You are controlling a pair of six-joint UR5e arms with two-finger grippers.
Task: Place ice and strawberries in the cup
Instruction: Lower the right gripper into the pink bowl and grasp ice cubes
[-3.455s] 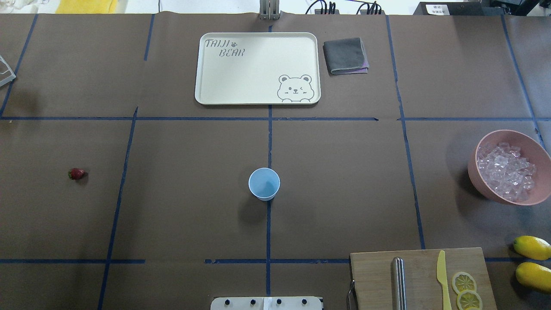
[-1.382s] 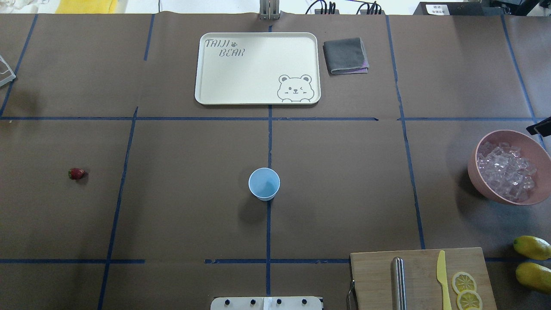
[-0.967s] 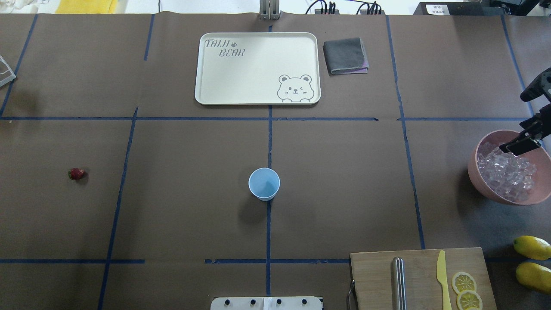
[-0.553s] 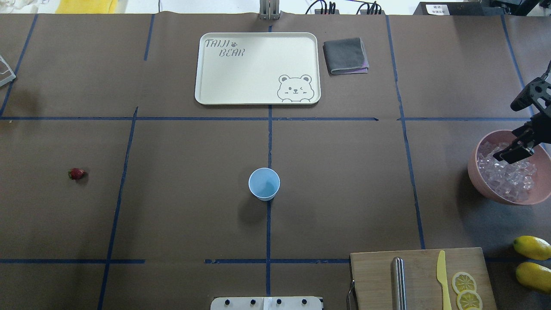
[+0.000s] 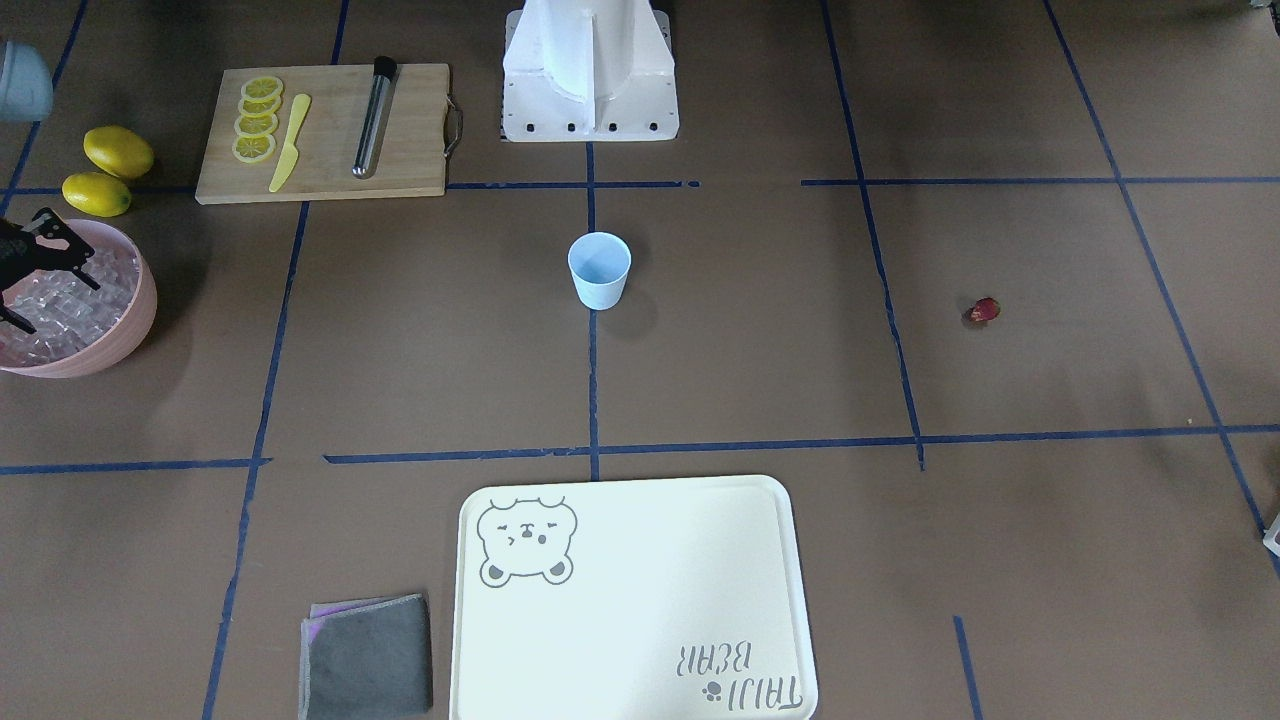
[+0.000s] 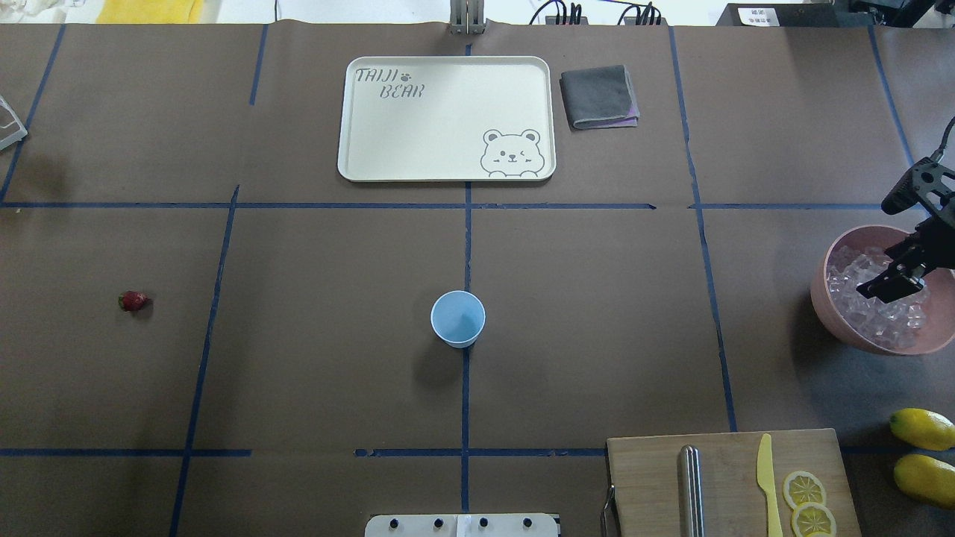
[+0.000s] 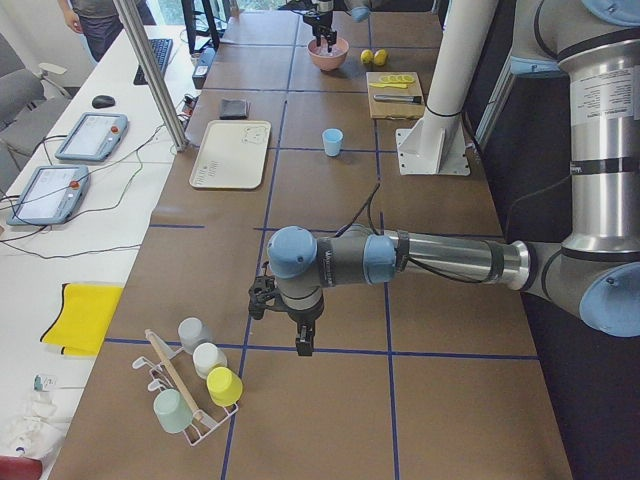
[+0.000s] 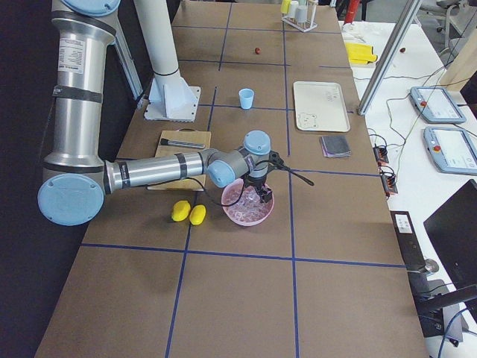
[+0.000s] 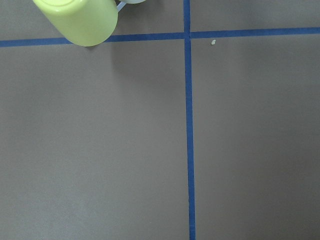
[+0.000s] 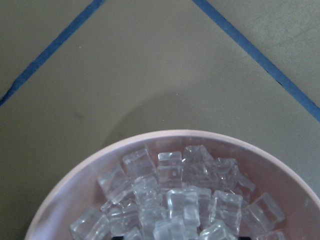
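The light-blue cup [image 6: 458,318] stands upright at the table's middle; it also shows in the front view [image 5: 599,270]. The dark red strawberry [image 6: 133,300] lies alone on the table far left. The ice [image 6: 850,287] fills a pink bowl [image 6: 830,317] at the far right. My right gripper [image 6: 882,247] is open above the ice, its fingers spread wide over the bowl. The right wrist view looks down on the ice cubes [image 10: 175,197]. My left gripper [image 7: 300,340] hangs over bare table far from the cup; I cannot tell whether it is open or shut.
A cream tray [image 6: 448,168] and a folded grey cloth [image 6: 599,97] lie at the far side. A wooden board [image 6: 649,477] with a knife, a metal rod and lemon slices is near front right, beside two lemons [image 6: 922,428]. A cup rack [image 7: 195,390] stands near my left gripper.
My right gripper has come in from the right edge and moved over the bowl of ice, fingers open. The cup and the strawberry have not moved.
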